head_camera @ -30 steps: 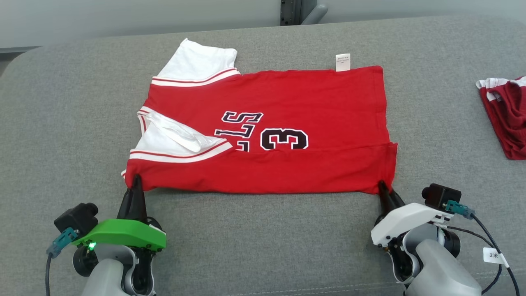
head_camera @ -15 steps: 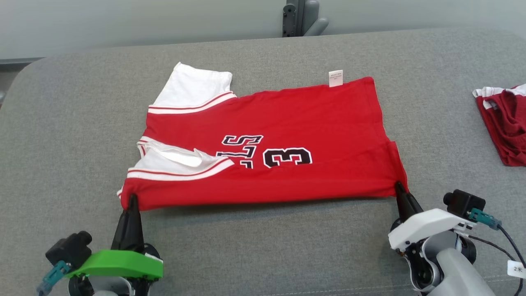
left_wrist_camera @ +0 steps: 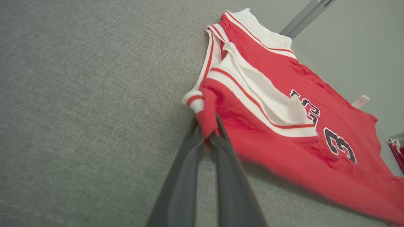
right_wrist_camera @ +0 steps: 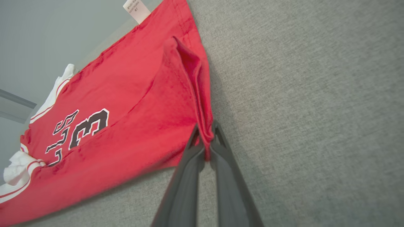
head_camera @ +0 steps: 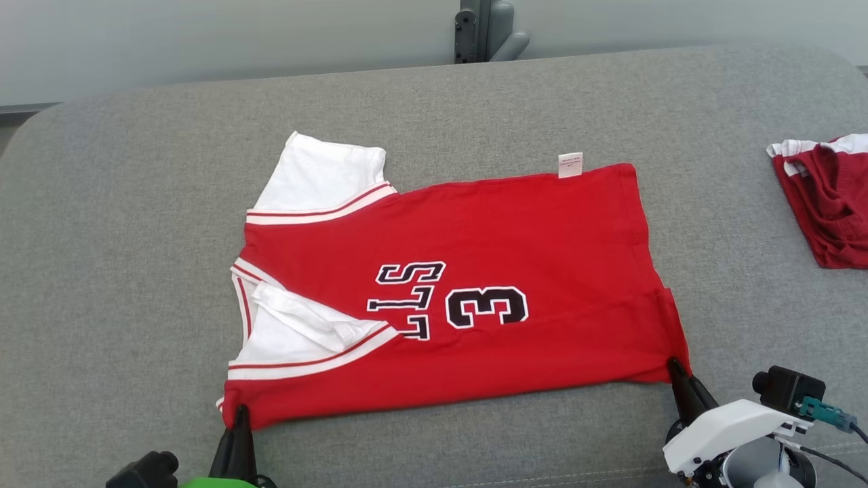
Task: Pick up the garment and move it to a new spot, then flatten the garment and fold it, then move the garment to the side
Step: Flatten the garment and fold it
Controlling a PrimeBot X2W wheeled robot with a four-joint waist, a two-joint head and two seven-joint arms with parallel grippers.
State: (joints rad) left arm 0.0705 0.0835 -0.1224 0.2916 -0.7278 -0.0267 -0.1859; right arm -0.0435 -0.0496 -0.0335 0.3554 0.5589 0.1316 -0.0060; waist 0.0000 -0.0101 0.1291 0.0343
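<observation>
A red jersey (head_camera: 515, 224) with white sleeves lies spread on the grey table (head_camera: 122, 237), its near edge folded over and the number three facing up. My left pincer (left_wrist_camera: 206, 127) is clamped on the near corner by the sleeve. My right pincer (right_wrist_camera: 206, 134) is clamped on the near hem corner. Another red garment (head_camera: 827, 210) lies well apart, far right.

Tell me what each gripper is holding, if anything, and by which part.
Both hold the red jersey: the left gripper pinches its near sleeve-end corner, the right gripper its near hem-end corner.
</observation>
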